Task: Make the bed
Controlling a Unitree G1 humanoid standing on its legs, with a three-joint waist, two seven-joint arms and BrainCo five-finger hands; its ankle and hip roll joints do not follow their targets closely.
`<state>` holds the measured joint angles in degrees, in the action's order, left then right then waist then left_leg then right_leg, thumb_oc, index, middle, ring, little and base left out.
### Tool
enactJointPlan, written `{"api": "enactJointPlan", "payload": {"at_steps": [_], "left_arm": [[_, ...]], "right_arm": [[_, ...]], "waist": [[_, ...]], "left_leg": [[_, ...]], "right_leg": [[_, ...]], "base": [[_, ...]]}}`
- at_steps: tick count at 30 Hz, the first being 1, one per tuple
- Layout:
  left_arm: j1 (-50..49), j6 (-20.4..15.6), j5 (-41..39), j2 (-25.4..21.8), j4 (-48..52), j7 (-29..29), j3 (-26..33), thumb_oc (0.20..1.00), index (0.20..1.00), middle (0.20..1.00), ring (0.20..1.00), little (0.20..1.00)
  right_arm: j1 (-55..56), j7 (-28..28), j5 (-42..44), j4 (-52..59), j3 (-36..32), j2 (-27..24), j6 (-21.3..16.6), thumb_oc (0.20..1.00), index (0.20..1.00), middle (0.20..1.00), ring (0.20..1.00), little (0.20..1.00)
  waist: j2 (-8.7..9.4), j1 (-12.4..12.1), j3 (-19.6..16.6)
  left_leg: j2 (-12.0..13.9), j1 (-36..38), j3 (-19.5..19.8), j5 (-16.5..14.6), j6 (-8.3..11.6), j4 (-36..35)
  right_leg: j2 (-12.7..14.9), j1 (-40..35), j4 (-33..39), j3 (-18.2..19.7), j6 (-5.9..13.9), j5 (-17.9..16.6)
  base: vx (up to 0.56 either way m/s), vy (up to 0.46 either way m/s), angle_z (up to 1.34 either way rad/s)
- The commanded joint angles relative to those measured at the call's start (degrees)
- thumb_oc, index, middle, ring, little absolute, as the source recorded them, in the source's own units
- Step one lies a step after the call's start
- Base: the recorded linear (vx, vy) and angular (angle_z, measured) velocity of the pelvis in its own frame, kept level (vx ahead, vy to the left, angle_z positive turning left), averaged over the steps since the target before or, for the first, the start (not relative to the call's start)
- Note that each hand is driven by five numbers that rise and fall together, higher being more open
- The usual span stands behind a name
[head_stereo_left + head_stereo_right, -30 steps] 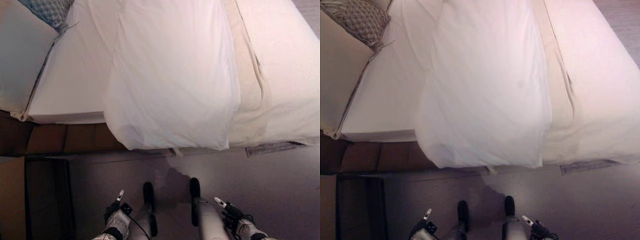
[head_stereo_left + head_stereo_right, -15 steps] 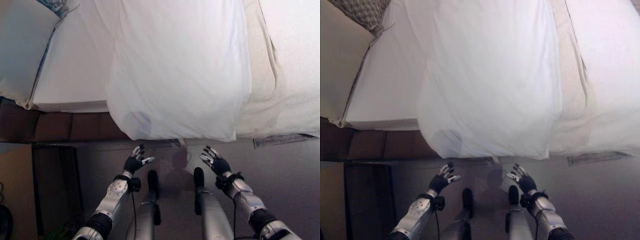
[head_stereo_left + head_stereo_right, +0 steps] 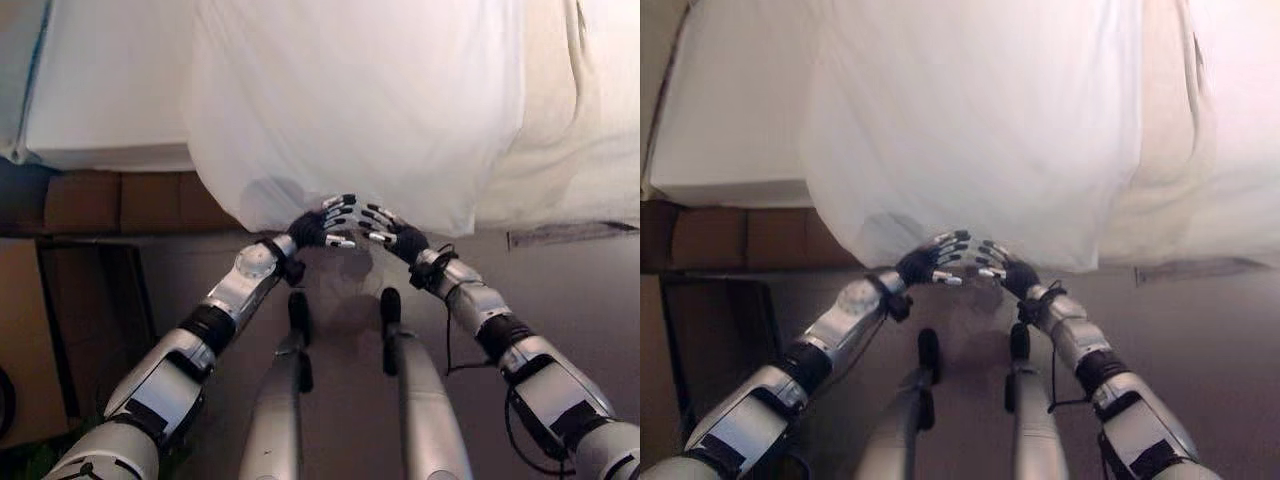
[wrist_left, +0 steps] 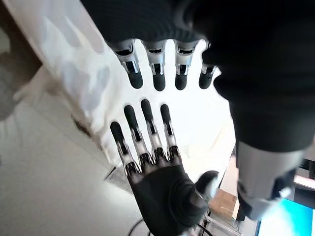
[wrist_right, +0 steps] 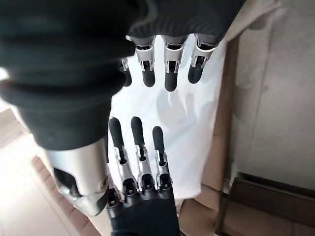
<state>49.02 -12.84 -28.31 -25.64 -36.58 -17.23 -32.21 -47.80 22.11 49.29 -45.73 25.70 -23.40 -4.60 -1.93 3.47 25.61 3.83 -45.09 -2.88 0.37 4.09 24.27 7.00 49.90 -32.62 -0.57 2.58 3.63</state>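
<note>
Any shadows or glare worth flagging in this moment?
Left eye view: both hands cast a grey shadow on the white sheet's hanging edge. Left wrist view: sheet glares white past the left hand, right hand dark against it.

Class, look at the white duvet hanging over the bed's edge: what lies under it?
Under the white duvet lies the bed's white sheet, which shows to its left, and cream bedding to its right. Both open hands, left hand and right hand, hover near its hanging edge. What lies beneath its middle is covered.

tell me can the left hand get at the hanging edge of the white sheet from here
Probably yes. The left hand, fingers straight, is right below the white sheet's hanging edge with nothing between them; the right hand beside it looks equally close.
</note>
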Motion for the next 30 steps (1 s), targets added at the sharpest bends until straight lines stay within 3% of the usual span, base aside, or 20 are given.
{"api": "enactJointPlan", "payload": {"at_steps": [1,4,7,10,16,19,20,23,25,30], "left_arm": [[3.45,-2.45,-0.76,-1.39,-3.03,0.95,1.54,1.000,1.000,1.000,1.000,1.000],[8.92,-2.75,-1.05,-3.13,-7.35,2.98,1.32,1.000,1.000,1.000,1.000,1.000],[14.06,-3.56,1.14,-3.98,-13.80,8.50,1.65,1.000,1.000,1.000,1.000,1.000],[18.00,-3.33,2.09,-4.35,-19.82,13.78,2.19,1.000,1.000,1.000,1.000,1.000],[22.68,-1.44,3.48,-5.08,-28.14,15.67,1.27,1.000,1.000,1.000,1.000,1.000],[25.32,0.16,5.16,-4.36,-32.56,22.33,2.59,1.000,1.000,1.000,1.000,1.000],[25.42,0.18,5.21,-4.33,-32.60,22.40,2.58,1.000,1.000,1.000,1.000,1.000],[27.22,2.66,5.29,-4.22,-36.50,27.20,3.72,1.000,1.000,1.000,1.000,1.000],[27.32,2.67,5.32,-4.19,-36.55,27.23,3.70,1.000,1.000,1.000,1.000,1.000],[26.63,5.12,4.86,-4.44,-40.30,32.05,6.60,1.000,1.000,1.000,1.000,1.000]], "right_arm": [[-2.63,1.72,4.22,-0.56,1.65,-0.71,0.10,1.000,1.000,1.000,1.000,1.000],[-8.27,0.64,6.04,-3.72,2.69,-0.88,-0.08,1.000,1.000,1.000,1.000,1.000],[-12.86,-1.85,9.12,-7.66,2.57,-0.18,-0.87,1.000,1.000,1.000,1.000,1.000],[-17.73,-7.28,8.34,-11.60,1.84,0.44,-3.77,1.000,1.000,1.000,1.000,1.000],[-23.57,-11.57,6.05,-18.94,1.81,1.22,-3.91,1.000,1.000,1.000,1.000,1.000],[-27.28,-18.86,4.73,-24.65,0.26,0.50,-5.21,1.000,1.000,1.000,1.000,1.000],[-27.38,-18.92,4.70,-24.69,0.25,0.50,-5.20,1.000,1.000,1.000,1.000,1.000],[-29.91,-26.38,2.63,-30.46,-1.58,-1.11,-4.70,1.000,1.000,1.000,1.000,1.000],[-30.01,-26.40,2.59,-30.52,-1.61,-1.12,-4.70,1.000,1.000,1.000,1.000,1.000],[-29.45,-33.40,-0.38,-35.44,-5.13,-5.49,-3.30,1.000,1.000,1.000,1.000,1.000]], "waist": [[0.92,-0.33,-3.21],[1.27,-0.40,-3.21],[1.62,-0.30,-2.85],[1.87,-0.19,-2.60],[2.10,0.26,-2.94],[1.70,0.43,-3.26],[1.71,0.44,-3.16],[1.19,0.55,-2.46],[1.18,0.56,-2.36],[0.30,0.36,-2.47]], "left_leg": [[1.15,-4.77,0.15,-2.76,0.70,6.51],[1.44,-8.06,0.24,-3.20,0.69,8.83],[1.94,-9.68,0.13,-3.62,0.93,10.05],[2.01,-10.62,-0.12,-3.66,1.09,10.79],[2.24,-11.57,-0.59,-3.97,0.97,11.81],[2.13,-10.11,-0.81,-3.71,0.98,9.48],[2.10,-10.02,-0.80,-3.65,0.98,9.37],[1.80,-8.53,-0.88,-3.04,1.25,7.35],[1.76,-8.40,-0.86,-2.96,1.24,7.19],[1.39,-4.37,-0.96,-0.39,2.08,0.47]], "right_leg": [[0.96,2.35,2.55,2.73,4.53,-3.55],[0.95,5.34,0.78,2.94,4.32,-3.23],[1.10,6.56,0.15,2.71,4.27,-3.04],[1.02,7.80,-0.63,2.82,4.17,-2.68],[1.00,8.84,-1.28,3.04,4.09,-2.53],[1.23,7.34,0.62,2.78,4.35,-2.63],[1.25,7.25,0.71,2.76,4.36,-2.67],[1.42,5.39,2.65,2.44,4.59,-3.24],[1.46,5.26,2.76,2.40,4.59,-3.28],[1.98,1.02,7.60,0.80,4.66,-4.24]], "base": [[-0.04,0.026,-0.12],[-0.04,0.010,-0.10],[-0.02,0.004,-0.02],[0.00,0.000,0.00],[0.00,0.001,-0.01],[0.04,0.001,-0.04],[0.00,0.000,0.00],[0.00,0.000,0.00],[0.01,-0.016,0.03],[0.02,-0.039,0.09]]}}
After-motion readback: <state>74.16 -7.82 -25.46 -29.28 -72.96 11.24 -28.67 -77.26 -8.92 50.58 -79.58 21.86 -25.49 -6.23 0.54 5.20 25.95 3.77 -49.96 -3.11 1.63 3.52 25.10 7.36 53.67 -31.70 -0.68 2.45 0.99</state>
